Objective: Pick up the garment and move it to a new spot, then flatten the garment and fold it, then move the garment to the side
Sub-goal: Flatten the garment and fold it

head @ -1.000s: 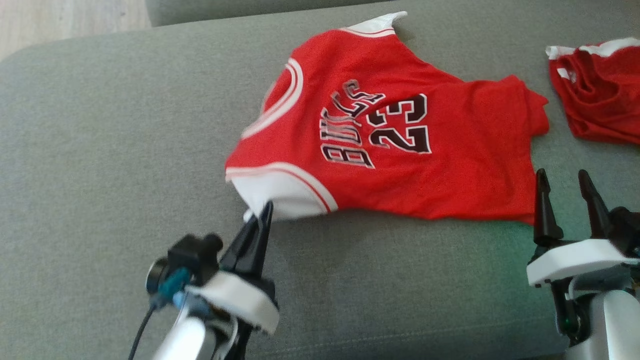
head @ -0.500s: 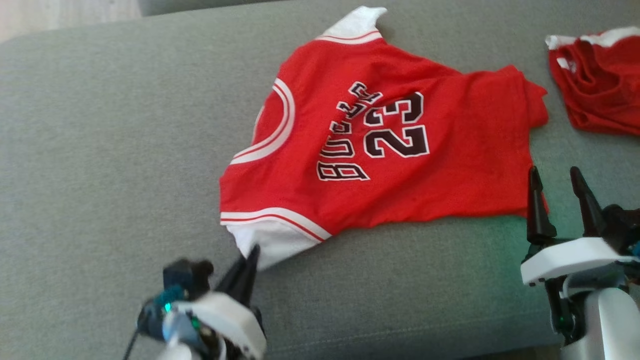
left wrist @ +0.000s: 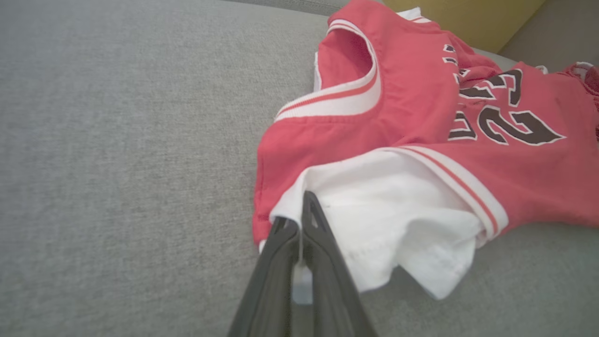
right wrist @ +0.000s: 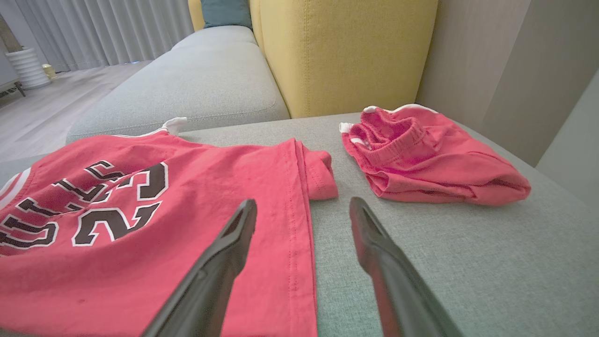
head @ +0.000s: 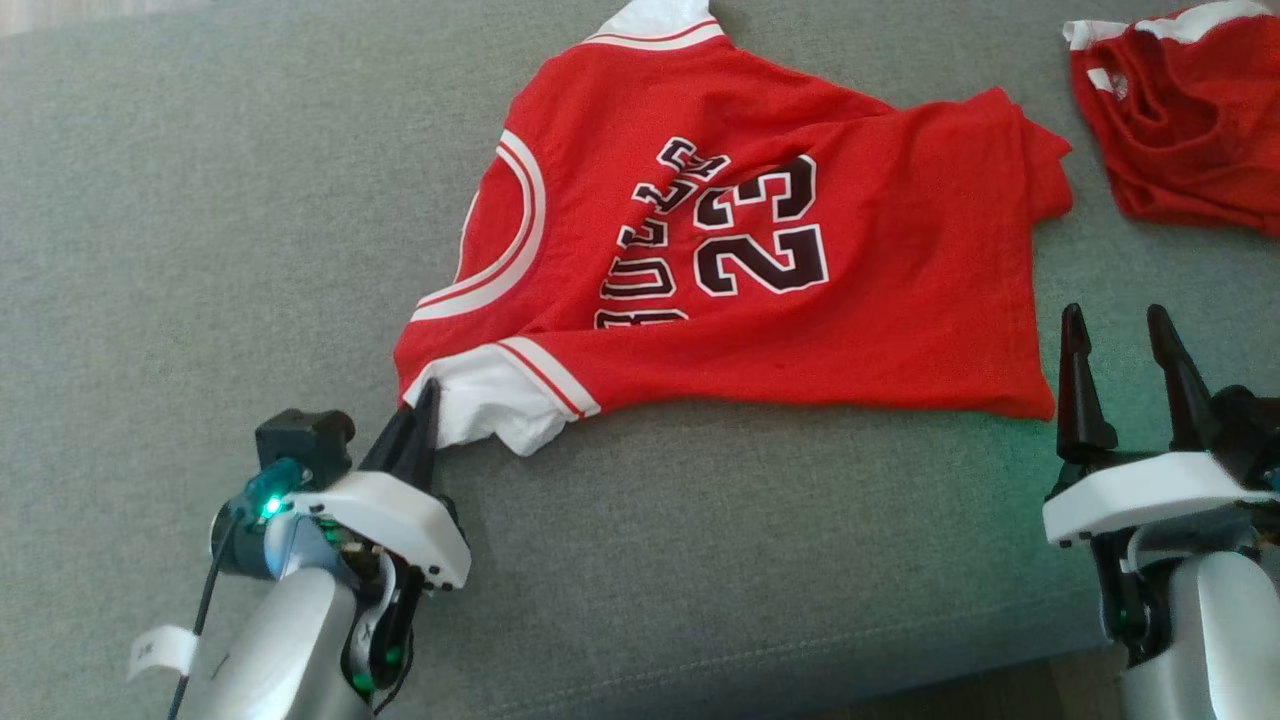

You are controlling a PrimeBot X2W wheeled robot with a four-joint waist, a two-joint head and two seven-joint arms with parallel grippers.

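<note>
Your left gripper (head: 428,398) reaches up from the lower left, its two dark fingers pinched together on the garment's (head: 760,300) white sleeve, while your right gripper (head: 1113,325) stands at the lower right, fingers upright and spread wide apart.

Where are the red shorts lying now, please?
In the head view the red shorts lie at the upper right on the grey cushion, apart from the jersey, to its right.

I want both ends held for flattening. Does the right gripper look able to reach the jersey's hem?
Probably yes: the right gripper stands open close by the hem of the jersey, with nothing between them; the shorts lie farther off.
</note>
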